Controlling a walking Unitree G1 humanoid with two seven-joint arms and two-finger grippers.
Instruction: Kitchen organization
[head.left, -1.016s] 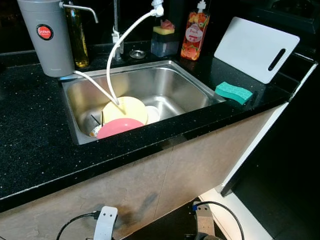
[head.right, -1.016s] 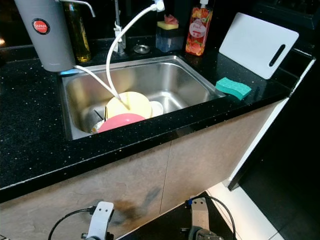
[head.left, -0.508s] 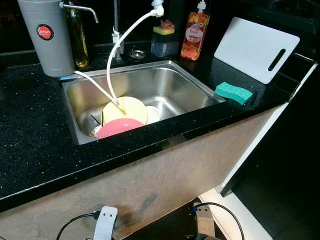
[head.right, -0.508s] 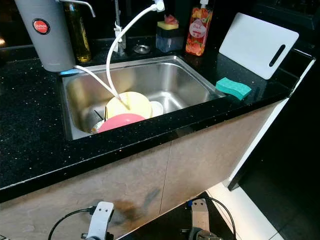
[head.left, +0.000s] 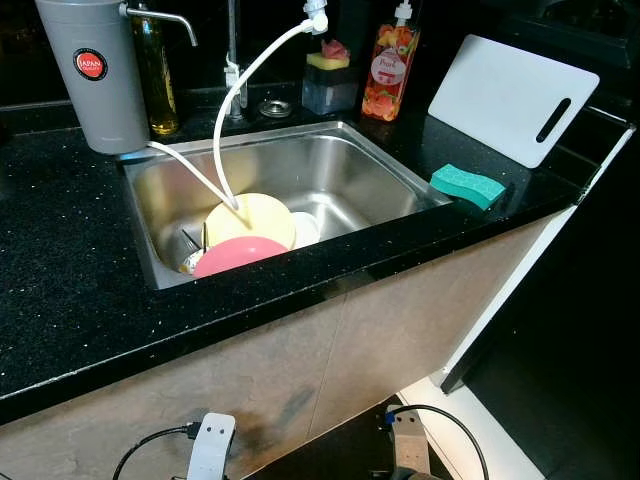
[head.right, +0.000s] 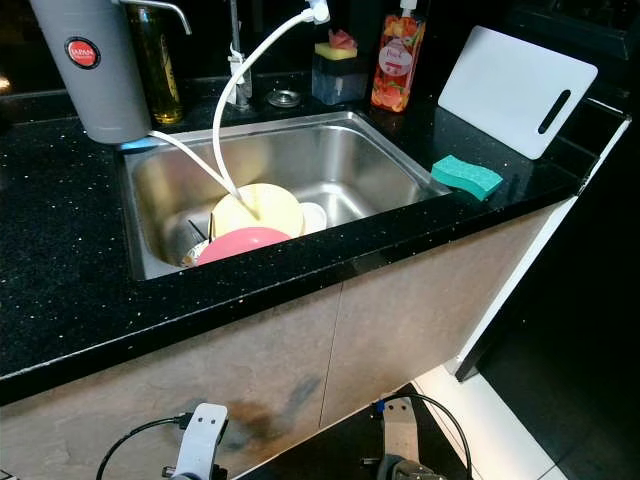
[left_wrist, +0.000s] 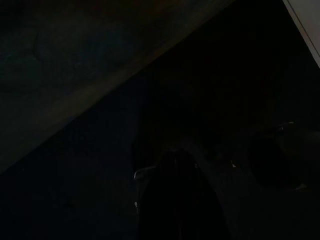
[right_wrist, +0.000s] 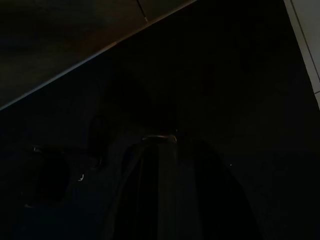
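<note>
While we stand facing a black speckled stone countertop (head.left: 60, 270), a rectangular stainless steel sink (head.left: 340, 170) sits in front of us. Inside it, toward its near left corner, a round pink plate (head.left: 236, 254) leans against a round pale yellow plate (head.left: 255, 216), with a small white dish (head.left: 305, 228) just beside them. A white flexible hose (head.left: 245, 90) curves down from the tap onto the yellow plate. Behind the sink stand a tall grey water filter canister (head.left: 92, 70), an amber bottle of oil (head.left: 157, 75) and an orange soap dispenser bottle (head.left: 388, 70). To the right lie a teal rectangular sponge (head.left: 467, 185) and a white plastic cutting board (head.left: 512, 95). Our left gripper (left_wrist: 175, 195) and right gripper (right_wrist: 165, 185) hang low in deep shade; we cannot tell how far either is open or whether it holds anything.
</note>
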